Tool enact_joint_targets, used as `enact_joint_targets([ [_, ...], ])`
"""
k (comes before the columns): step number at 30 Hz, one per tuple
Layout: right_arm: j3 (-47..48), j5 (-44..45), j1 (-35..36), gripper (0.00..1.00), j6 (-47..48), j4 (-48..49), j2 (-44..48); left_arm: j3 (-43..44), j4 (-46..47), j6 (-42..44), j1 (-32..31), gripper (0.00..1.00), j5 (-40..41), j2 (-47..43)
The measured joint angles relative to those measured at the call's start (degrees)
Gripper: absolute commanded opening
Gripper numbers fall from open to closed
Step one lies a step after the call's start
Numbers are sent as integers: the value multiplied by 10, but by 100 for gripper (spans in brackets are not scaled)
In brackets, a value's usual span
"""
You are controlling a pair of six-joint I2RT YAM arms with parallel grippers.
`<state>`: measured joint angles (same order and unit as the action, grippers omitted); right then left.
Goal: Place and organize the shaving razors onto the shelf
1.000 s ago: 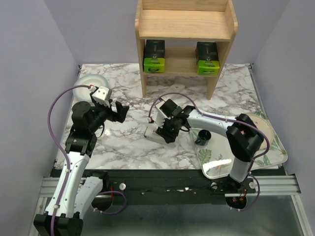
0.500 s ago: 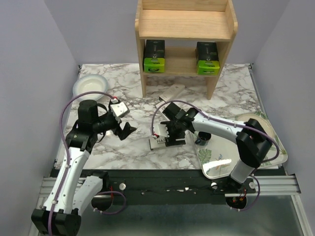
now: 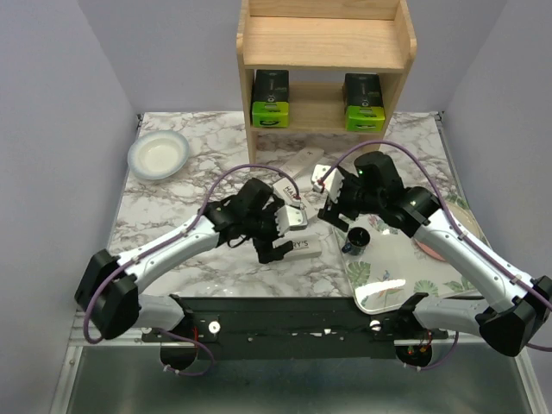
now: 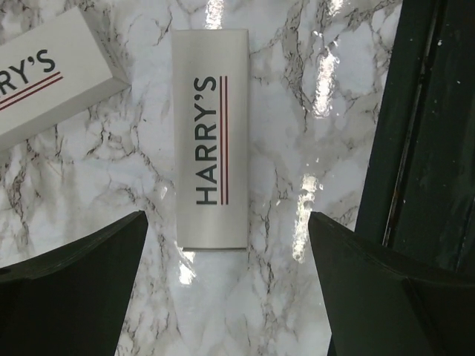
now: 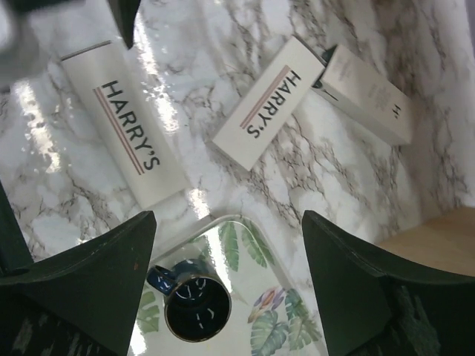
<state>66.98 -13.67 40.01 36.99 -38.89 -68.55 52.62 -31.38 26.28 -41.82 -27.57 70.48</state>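
Lying flat on the marble worktop (image 3: 198, 172) are three slim white "HARRY'S" boxes (image 5: 269, 101), one directly beneath the left end effector (image 4: 227, 215), whose fingers are spread and grip nothing. The right end effector (image 5: 228, 215), likewise spread, hovers over a black cup (image 5: 187, 302) on a leaf-patterned tray (image 5: 245, 256). Beyond both, two black lime-ended packs (image 3: 270, 99) occupy the lower tier of the light wooden shelf (image 3: 323, 43).

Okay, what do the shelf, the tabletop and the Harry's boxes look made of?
Shelf: light bare-looking wood, visible grain. Tabletop: glossy marble pattern with glare; real stone or laminate, can't tell. Harry's boxes: likely matte white cardboard, crisp folded edges.
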Motion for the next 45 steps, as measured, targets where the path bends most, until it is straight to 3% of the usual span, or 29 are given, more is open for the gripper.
enact_joint_targets([
  [9,-11,3,-89,88,-69,32,21,64,7,-39,-77,99,115,169],
  [16,-21,-15,-92,88,-82,47,42,105,-5,-62,-86,99,193,268],
  [19,-26,-24,-95,88,-88,50,45,119,-7,-64,-85,92,205,286],
  [26,-46,-27,-99,88,-92,54,56,126,-12,-62,-86,63,203,292],
  [37,-51,-26,-106,88,-96,62,64,161,-73,-62,-86,61,166,254],
  [45,-51,38,-133,88,-107,98,63,353,-111,-69,-47,59,223,165],
])
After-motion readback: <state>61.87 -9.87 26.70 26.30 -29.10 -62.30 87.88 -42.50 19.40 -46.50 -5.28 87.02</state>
